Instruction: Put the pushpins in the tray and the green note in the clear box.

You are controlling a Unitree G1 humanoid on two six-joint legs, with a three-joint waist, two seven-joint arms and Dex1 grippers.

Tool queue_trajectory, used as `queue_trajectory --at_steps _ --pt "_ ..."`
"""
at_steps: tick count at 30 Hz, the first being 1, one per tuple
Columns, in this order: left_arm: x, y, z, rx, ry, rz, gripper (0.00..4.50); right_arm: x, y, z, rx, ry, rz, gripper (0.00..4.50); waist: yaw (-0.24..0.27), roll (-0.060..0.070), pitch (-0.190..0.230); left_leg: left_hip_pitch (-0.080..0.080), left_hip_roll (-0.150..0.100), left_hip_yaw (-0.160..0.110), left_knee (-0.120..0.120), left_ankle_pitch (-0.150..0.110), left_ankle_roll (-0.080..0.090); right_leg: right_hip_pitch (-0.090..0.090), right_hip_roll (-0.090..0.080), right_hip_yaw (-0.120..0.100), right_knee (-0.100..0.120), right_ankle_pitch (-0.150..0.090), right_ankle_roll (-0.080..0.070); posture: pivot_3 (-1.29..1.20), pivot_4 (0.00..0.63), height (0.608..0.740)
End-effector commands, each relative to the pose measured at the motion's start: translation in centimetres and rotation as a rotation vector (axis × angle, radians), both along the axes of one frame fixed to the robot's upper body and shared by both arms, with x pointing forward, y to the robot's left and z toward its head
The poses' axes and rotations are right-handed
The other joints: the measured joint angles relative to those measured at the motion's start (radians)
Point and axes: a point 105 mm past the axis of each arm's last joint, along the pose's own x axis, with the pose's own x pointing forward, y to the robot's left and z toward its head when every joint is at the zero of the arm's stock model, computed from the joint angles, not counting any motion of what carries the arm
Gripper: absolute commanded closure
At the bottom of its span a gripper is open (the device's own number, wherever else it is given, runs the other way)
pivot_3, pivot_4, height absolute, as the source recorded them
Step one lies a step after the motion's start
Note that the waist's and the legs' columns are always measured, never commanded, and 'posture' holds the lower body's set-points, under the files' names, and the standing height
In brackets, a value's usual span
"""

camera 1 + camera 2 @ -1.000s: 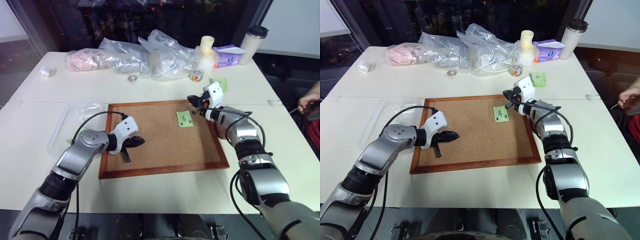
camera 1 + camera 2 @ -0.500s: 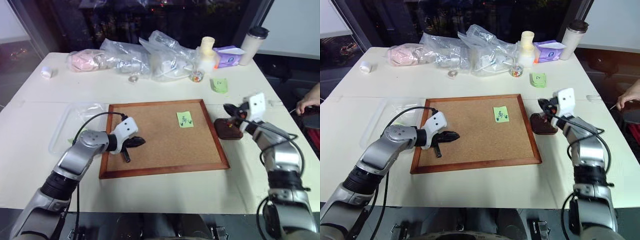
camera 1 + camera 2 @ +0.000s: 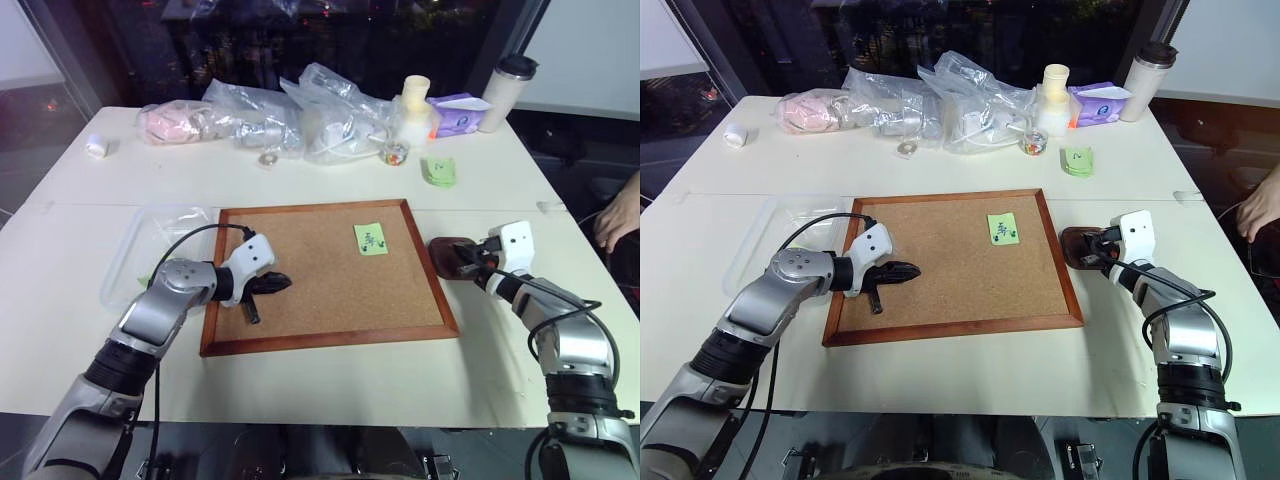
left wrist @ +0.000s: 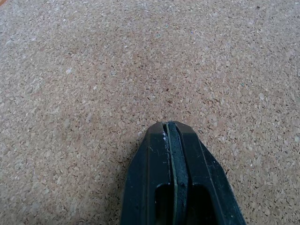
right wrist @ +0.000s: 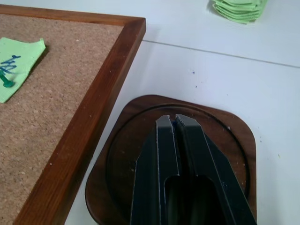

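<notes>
My right wrist view shows the right pincer [image 5: 175,123] barely parted over the tray [image 5: 234,136], right of the corkboard [image 3: 330,275]. There a green-headed pushpin [image 5: 6,82] holds the green note [image 3: 370,238]. Left pincer [image 4: 168,129] is pressed together over bare cork; the clear box [image 3: 135,250] sits on the tabletop [image 3: 300,385] at far left.

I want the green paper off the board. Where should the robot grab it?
First pull the green pin straight up by its head, coming from above; it holds the green note flat to the corkboard. Then pinch the note's slightly lifted corner.

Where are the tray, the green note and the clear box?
tray [image 5: 236,136]: right wrist view, its bare rim.
green note [image 3: 369,239]: left eye view, its middle.
clear box [image 3: 135,250]: left eye view, its bare floor.
</notes>
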Motion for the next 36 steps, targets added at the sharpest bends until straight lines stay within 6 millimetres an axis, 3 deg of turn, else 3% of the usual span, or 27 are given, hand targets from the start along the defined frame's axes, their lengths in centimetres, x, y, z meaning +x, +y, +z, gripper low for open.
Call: queue_trajectory --at_steps 1,7,11,15,18,22,28,36 --pt "-0.5 1.1 -2.6 0.067 0.082 0.038 4.50 0.0 -0.4 0.9 -0.010 -0.034 -0.010 3.17 0.000 0.000 0.000 0.000 0.000 0.000 0.000 0.000 0.000 0.000 0.000 0.000 0.000 0.000 0.000 0.00 0.150 0.740" --pt "-0.5 1.2 -2.6 0.068 0.083 0.045 4.50 -0.1 -0.5 1.6 -0.008 -0.054 -0.018 0.05 0.000 0.000 0.000 0.000 0.000 0.000 0.000 0.000 0.000 0.000 0.000 0.000 0.000 0.000 0.000 0.00 0.150 0.740" --pt "-0.5 1.2 -2.6 0.067 0.084 0.047 4.50 -0.2 -0.5 2.4 0.000 -0.077 -0.020 0.05 0.000 0.000 0.000 0.000 0.000 0.000 0.000 0.000 0.000 0.000 0.000 0.000 0.000 0.000 0.000 0.00 0.150 0.740" --pt "-0.5 1.1 -2.6 0.065 0.086 0.045 4.50 -0.5 1.0 3.5 0.026 -0.104 0.040 0.05 0.000 0.000 0.000 0.000 0.000 0.000 0.000 0.000 0.000 0.000 0.000 0.000 0.000 0.000 0.000 0.00 0.150 0.740" --pt "-0.4 1.0 -2.6 0.066 0.085 0.044 4.50 -0.9 5.8 4.4 0.054 -0.107 0.246 0.05 0.000 0.000 0.000 -0.001 0.000 0.000 0.000 0.000 0.000 0.000 0.000 0.000 0.000 0.000 0.000 0.00 0.150 0.740" --pt "-0.2 0.9 -2.6 0.070 0.083 0.044 4.50 -0.5 8.4 2.9 -0.015 -0.068 0.344 0.05 0.001 0.000 0.000 0.000 0.000 -0.001 0.000 0.000 0.000 0.000 0.000 0.000 0.000 0.000 0.000 0.00 0.150 0.740" --pt "-0.2 0.8 -2.5 0.071 0.079 0.044 4.50 1.8 9.9 1.7 0.009 -0.066 0.342 0.05 0.004 0.000 0.000 -0.002 -0.001 -0.001 0.000 0.000 0.000 -0.001 -0.001 -0.001 -0.001 0.000 0.000 0.00 0.150 0.740" --pt "-0.8 1.0 -2.7 0.070 0.085 0.057 4.50 3.0 10.0 1.1 0.007 -0.066 0.351 0.05 0.000 0.000 0.000 -0.003 0.000 -0.001 0.000 0.000 0.000 -0.002 0.000 -0.001 -0.001 0.000 0.000 0.00 0.150 0.740"
